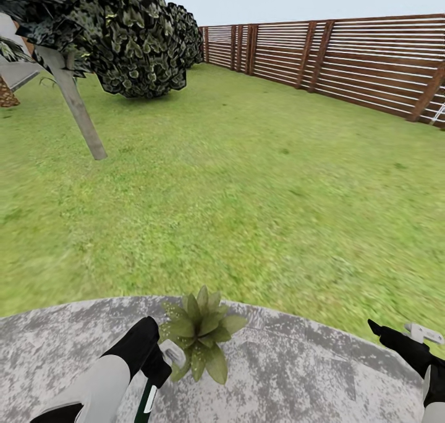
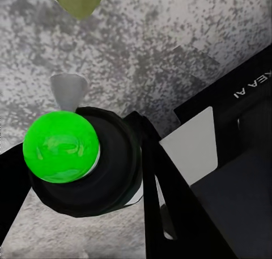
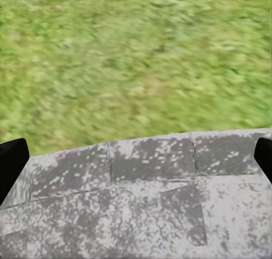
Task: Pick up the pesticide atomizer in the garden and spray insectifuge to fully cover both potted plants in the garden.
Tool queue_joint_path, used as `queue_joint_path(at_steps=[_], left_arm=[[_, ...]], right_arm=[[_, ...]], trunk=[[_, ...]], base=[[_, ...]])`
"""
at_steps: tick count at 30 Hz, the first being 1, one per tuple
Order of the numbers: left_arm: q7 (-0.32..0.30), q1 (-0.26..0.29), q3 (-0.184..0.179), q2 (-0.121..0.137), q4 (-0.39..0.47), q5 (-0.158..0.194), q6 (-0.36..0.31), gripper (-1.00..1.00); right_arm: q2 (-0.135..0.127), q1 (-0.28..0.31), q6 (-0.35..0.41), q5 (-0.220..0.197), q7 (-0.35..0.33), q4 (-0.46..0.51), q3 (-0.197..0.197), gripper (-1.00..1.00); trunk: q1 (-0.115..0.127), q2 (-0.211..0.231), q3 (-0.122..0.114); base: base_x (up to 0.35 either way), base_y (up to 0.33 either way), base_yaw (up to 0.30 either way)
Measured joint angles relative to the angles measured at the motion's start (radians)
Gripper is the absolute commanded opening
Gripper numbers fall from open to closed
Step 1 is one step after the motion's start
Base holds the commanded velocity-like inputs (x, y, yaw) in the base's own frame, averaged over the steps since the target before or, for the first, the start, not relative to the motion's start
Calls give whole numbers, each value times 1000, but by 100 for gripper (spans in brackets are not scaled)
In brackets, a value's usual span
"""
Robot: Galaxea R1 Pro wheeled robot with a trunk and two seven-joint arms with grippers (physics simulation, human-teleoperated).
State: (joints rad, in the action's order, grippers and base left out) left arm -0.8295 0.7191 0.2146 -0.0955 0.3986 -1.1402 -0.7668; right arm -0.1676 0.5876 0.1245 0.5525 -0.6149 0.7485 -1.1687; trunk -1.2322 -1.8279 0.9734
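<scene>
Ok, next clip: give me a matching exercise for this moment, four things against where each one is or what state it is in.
Things:
1. small rosette of broad pointed green leaves
2. slender dark-green atomizer bottle with a white stripe
3. brown horizontal-slat wooden fence
4. right gripper

Places or states:
A. along the far edge of the green lawn
B. held in the left gripper
C. open, over the patio's rim
D. on the round grey stone patio, near its edge

Pairs: 1-D, 2-B, 3-A, 4-C
</scene>
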Motion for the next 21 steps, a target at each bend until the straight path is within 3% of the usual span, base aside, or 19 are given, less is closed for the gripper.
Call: queue_joint_path(at_steps=[9, 15, 21], left_arm=[[-1, 0, 3, 0, 18, 3, 0, -100], [-1, 0, 2, 0, 60, 52, -3, -100], [-1, 0, 1, -1, 66, 60, -9, -100]], right_arm=[[0, 0, 0, 0, 0, 0, 0, 100], [0, 0, 0, 0, 1, 0, 0, 100], [0, 0, 0, 0, 2, 0, 0, 100]], trunk=[[0, 0, -8], [1, 0, -8], [0, 0, -8]], base=[[34, 0, 0], [274, 0, 0], [38, 0, 0]])
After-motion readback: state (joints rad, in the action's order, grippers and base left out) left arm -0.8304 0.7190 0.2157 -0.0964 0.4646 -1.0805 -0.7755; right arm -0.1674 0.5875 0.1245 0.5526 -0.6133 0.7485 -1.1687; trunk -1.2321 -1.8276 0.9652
